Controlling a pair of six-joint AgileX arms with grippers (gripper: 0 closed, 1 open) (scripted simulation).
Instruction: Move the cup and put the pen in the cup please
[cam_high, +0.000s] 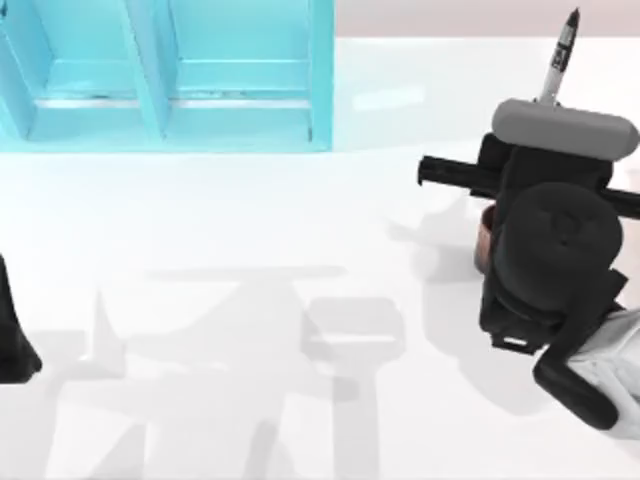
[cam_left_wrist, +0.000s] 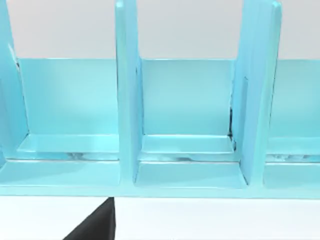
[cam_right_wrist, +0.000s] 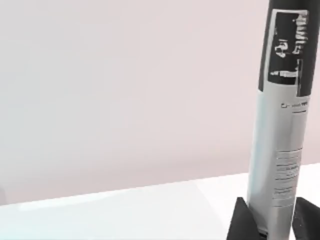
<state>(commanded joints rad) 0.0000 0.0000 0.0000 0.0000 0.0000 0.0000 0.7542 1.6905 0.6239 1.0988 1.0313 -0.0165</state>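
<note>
The right end effector (cam_right_wrist: 267, 220) grips the slim black and grey marker pen (cam_high: 558, 62) above the copper-brown metallic cup (cam_high: 484, 240); the left arm is parked far from the cup, its grip impossible to tell.

A white bench (cam_high: 250, 220) is seen from above, glossy and marked by soft grey shadows across its lower half. A light blue rack (cam_high: 170, 70) with upright dividers is set on it at the upper left of the frame, reaching to the top edge. At centre right, a copper-brown cup (cam_high: 483, 240) stands on the bench, mostly covered by the robot arm above it. In the left wrist view, the rack's (cam_left_wrist: 190, 150) compartments are seen resting on the white surface (cam_left_wrist: 215, 220).
</note>
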